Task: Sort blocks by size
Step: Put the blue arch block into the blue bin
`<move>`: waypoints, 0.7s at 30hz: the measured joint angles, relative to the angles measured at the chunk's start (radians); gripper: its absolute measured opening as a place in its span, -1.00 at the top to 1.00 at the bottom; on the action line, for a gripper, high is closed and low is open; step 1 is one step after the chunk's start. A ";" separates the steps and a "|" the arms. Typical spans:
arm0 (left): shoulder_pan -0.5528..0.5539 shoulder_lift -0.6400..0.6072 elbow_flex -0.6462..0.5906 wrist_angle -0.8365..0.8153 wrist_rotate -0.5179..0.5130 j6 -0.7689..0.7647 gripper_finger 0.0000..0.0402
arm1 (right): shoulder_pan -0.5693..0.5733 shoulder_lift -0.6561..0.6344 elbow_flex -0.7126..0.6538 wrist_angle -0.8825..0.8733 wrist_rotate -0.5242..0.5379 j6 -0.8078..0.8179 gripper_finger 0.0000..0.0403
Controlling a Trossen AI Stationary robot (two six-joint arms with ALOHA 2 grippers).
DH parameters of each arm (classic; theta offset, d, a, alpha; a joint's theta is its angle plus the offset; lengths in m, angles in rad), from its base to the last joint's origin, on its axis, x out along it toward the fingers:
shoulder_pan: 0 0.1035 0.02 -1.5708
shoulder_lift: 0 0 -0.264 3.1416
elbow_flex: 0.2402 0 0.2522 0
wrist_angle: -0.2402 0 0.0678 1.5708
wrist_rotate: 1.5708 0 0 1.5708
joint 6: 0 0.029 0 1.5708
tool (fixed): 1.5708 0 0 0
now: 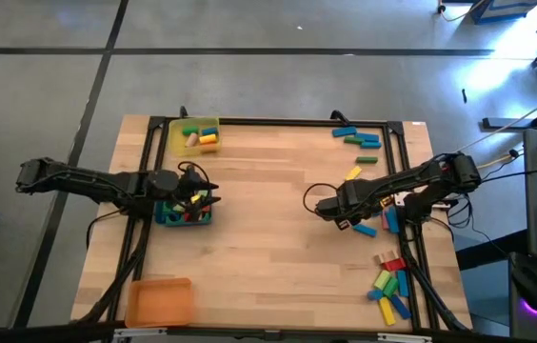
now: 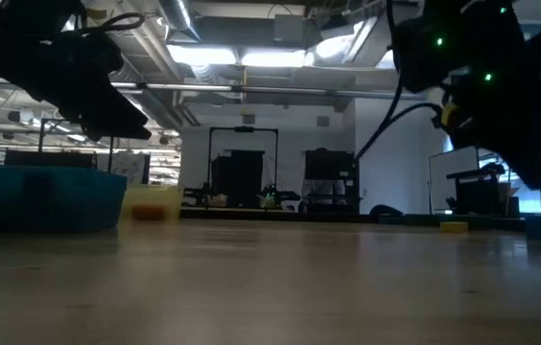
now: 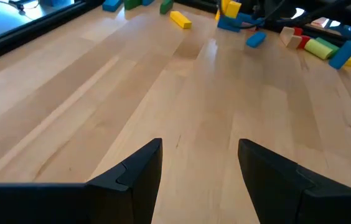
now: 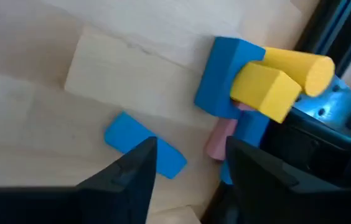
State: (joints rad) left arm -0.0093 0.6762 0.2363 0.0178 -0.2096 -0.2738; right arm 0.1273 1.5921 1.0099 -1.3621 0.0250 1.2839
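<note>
high view: the right end effector (image 1: 345,221) hovers spread just beside a blue block (image 1: 365,230) lying flat on the counter (image 1: 268,238); left of that block, the left end effector (image 1: 195,188), fingers apart and empty, hangs over the blue tray (image 1: 175,218).

A light wooden table (image 1: 268,200) carries scattered blocks (image 1: 389,291) and yellow (image 1: 179,142), blue (image 1: 164,217) and orange trays (image 1: 158,301).

left pincer (image 1: 195,191) over tray (image 1: 166,217) | right pincer (image 1: 337,215) beside blocks (image 1: 388,217) (table's right edge)
</note>
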 joint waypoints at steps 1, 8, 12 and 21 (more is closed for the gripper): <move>0.000 0.000 0.000 0.001 0.000 0.002 0.03 | -0.007 0.000 -0.013 0.020 0.000 0.003 -0.02; 0.000 0.000 0.000 0.000 0.000 0.013 0.03 | -0.067 0.000 -0.106 0.084 0.009 -0.001 -0.09; 0.000 0.000 0.000 0.000 0.000 0.013 0.03 | -0.088 0.000 -0.156 0.117 0.029 -0.004 -0.09; 0.000 0.000 0.000 0.000 0.000 0.023 0.03 | -0.103 0.000 -0.242 0.177 0.093 0.011 -0.10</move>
State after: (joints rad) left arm -0.0090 0.6762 0.2363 0.0174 -0.2096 -0.2512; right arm 0.0246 1.5921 0.7680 -1.1850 0.1178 1.2947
